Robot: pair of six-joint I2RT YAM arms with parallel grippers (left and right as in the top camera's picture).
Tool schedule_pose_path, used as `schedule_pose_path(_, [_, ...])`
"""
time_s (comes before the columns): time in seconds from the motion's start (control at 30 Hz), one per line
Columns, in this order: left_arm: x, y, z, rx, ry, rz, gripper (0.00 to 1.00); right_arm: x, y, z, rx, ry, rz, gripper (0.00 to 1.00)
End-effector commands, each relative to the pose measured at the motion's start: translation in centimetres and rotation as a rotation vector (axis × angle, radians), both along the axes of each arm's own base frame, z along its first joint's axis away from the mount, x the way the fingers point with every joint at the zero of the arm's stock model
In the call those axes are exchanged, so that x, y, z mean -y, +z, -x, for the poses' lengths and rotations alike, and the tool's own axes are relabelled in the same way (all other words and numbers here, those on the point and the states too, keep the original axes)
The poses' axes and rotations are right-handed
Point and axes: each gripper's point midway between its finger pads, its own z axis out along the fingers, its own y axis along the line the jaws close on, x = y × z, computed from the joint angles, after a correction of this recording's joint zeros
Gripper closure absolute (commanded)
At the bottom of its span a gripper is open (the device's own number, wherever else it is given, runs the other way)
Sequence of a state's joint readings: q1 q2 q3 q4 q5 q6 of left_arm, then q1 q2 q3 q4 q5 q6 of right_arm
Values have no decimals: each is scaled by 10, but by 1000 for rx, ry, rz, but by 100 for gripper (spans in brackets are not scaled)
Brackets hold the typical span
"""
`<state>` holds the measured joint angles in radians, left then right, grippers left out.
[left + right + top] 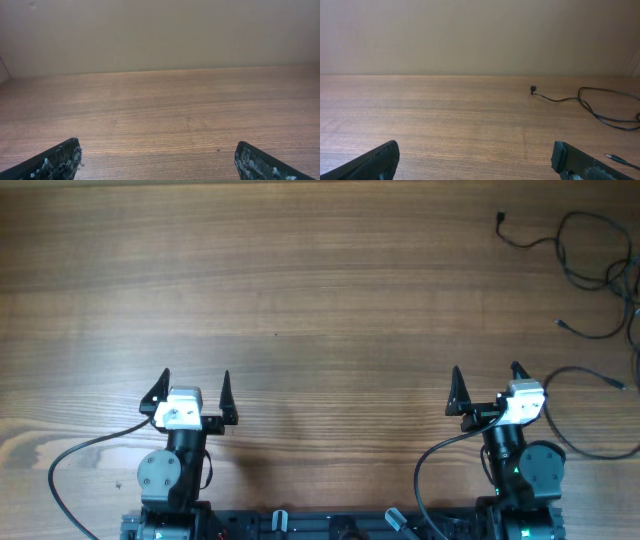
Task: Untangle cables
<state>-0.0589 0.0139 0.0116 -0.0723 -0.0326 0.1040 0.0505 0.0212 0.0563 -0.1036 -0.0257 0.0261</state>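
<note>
Sprawling near the table's (300,280) far right edge, the cables (567,272) are lying loose; left gripper (195,375) and right gripper (486,370) are gaping wide, gripping nothing.

Matt wood-grain table (320,280); thin black cables (555,99), seemingly rubbery.

no readable text, labels, brands, numbers or signs anywhere in view

Loose cables (560,246) far right; left gripper (195,375), right gripper (486,369) wide-jawed
</note>
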Motion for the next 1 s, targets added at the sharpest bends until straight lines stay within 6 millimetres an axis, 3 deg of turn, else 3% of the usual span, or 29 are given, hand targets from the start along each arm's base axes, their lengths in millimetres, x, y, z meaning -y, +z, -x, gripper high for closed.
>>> schedule_pose_path(0.0, [-2,0,0,5,10,-8,0,3,2,0,18,-14,0,0])
schedule_pose_path(0.97, [-2,0,0,5,10,-8,0,2,2,0,23,-6,75,0])
